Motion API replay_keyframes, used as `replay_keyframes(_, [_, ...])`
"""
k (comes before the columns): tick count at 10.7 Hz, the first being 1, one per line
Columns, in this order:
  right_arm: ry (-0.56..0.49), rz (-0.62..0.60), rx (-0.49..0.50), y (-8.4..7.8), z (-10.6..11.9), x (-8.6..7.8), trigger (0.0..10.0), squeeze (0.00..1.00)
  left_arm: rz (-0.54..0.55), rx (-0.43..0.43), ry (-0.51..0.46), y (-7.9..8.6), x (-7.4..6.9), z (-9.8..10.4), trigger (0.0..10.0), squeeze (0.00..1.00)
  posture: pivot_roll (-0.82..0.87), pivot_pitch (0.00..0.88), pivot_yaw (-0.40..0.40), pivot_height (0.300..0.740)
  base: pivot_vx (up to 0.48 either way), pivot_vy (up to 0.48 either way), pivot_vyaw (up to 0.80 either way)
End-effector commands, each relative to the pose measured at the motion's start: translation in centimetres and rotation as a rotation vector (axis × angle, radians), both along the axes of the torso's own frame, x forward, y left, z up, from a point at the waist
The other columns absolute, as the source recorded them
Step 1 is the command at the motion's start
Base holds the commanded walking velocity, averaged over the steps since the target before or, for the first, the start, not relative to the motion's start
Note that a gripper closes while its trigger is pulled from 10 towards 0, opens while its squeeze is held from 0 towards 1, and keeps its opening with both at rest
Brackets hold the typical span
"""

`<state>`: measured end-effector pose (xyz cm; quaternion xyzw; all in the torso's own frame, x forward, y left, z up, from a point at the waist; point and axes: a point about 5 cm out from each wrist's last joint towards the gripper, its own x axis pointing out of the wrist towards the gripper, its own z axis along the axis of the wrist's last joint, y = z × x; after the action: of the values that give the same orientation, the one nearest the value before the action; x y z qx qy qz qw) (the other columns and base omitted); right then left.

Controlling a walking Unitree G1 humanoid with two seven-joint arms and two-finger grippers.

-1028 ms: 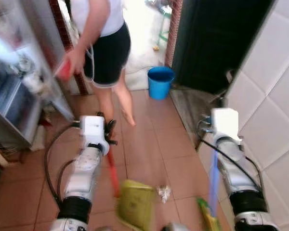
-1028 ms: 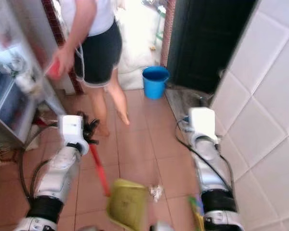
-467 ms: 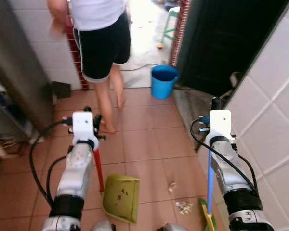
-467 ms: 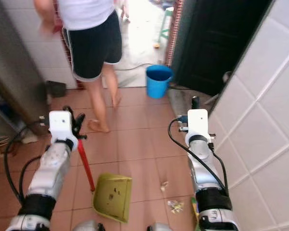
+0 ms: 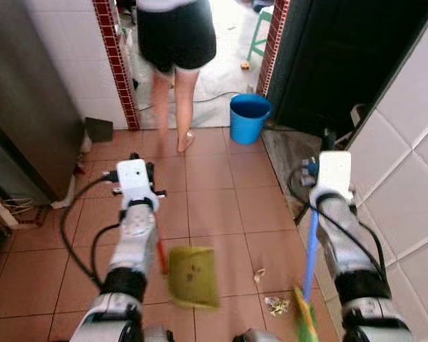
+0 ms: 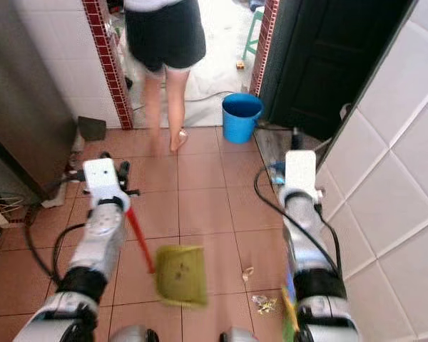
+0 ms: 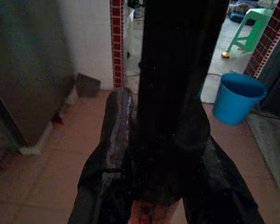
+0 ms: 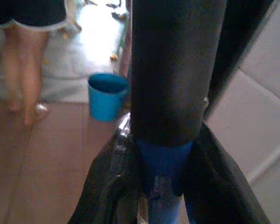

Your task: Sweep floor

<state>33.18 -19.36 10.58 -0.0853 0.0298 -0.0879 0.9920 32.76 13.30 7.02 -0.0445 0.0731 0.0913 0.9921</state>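
While robot turns, whole view has swung since 0.5 s ago; person now far, at doorway, clear of work area. Left gripper clamped on red handle of green dustpan, pan blurred, near-centre on tiles. Right gripper closed round blue broom handle, bristles near right by wall. Debris lies btwn pan & broom, scrap just beyond. Blue bucket far. Judgement: path free; sweep debris left into pan next.

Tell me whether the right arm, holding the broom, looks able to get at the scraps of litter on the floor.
Probably yes. The right gripper is shut on the blue broom, whose bristles sit just beside the litter. Bare tile lies between them and the dustpan on the other side.
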Motion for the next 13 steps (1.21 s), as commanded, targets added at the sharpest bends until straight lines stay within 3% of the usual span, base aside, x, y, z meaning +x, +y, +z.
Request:
replay_keyframes(1, [-0.087, 0.037, 0.035, 0.8, 1.8, 0.9, 10.0, 0.00, -0.042, -0.055, 0.009, -1.2, 0.2, -0.2, 10.0, 0.00, -0.07, 0.033, -0.014, 0.740, 0.000, 0.000, 0.00])
replay_keyframes(4, [-0.097, 0.058, 0.104, 1.4, 1.7, 1.3, 10.0, 0.00, -0.115, -0.080, 0.113, -2.2, 0.3, -1.9, 10.0, 0.00, -0.06, 0.028, -0.009, 0.740, 0.000, 0.000, 0.00])
replay_keyframes(8, [-0.069, 0.161, 0.319, 3.2, 1.9, 1.8, 10.0, 0.00, -0.140, -0.061, 0.131, -2.8, 0.5, -2.2, 10.0, 0.00, -0.08, 0.034, -0.017, 0.740, 0.000, 0.000, 0.00])
replay_keyframes(9, [-0.078, 0.207, 0.407, 3.8, 2.5, 2.0, 10.0, 0.00, -0.137, -0.064, 0.132, -2.9, 0.5, -2.2, 10.0, 0.00, -0.08, 0.035, -0.021, 0.740, 0.000, 0.000, 0.00])
replay_keyframes(13, [-0.148, 0.335, 0.519, 5.5, 5.9, 2.6, 10.0, 0.00, -0.136, -0.069, 0.137, -3.1, 0.6, -2.3, 10.0, 0.00, -0.09, 0.034, -0.028, 0.740, 0.000, 0.000, 0.00])
